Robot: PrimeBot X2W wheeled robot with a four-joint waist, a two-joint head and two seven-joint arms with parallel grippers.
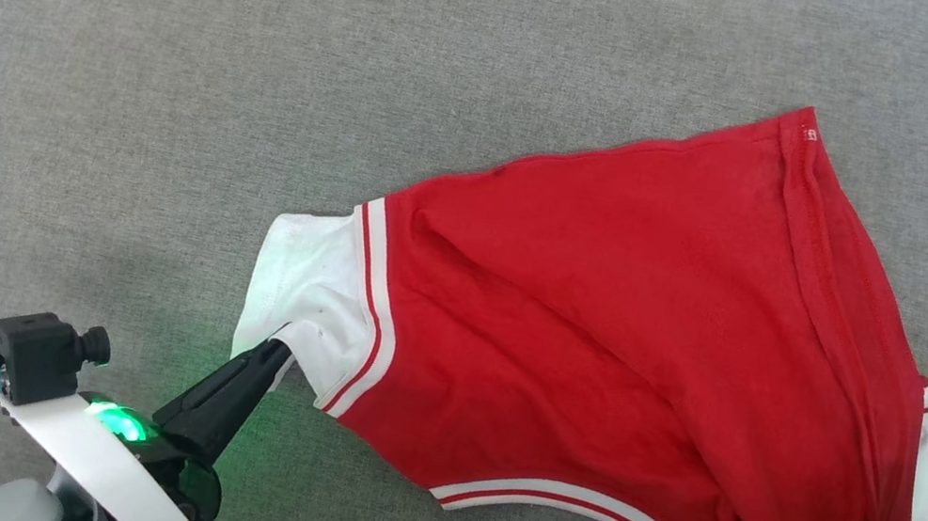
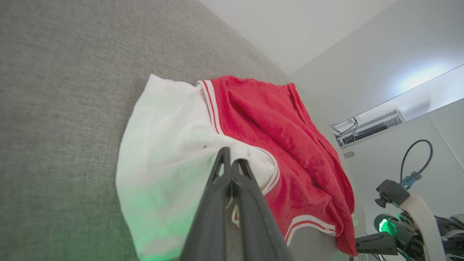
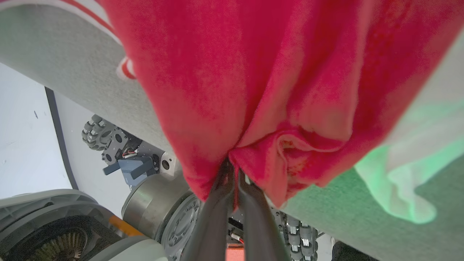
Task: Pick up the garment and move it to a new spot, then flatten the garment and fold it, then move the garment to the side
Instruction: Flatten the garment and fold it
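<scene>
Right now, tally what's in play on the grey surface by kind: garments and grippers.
Red jersey: 1
Grippers, both shut on its cloth: 2, the left gripper and the right gripper
Total: 3

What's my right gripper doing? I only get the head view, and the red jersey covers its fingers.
Observer: Right wrist view: the right gripper is shut, pinching a bunched fold of the red jersey.
Operator: Is that over the table?
Observer: It's at the grey table's near edge; the base's roller wheels show just beyond it.
Operator: And my left?
Observer: Left wrist view: the left gripper has both fingers pressed together on the white sleeve.
</scene>
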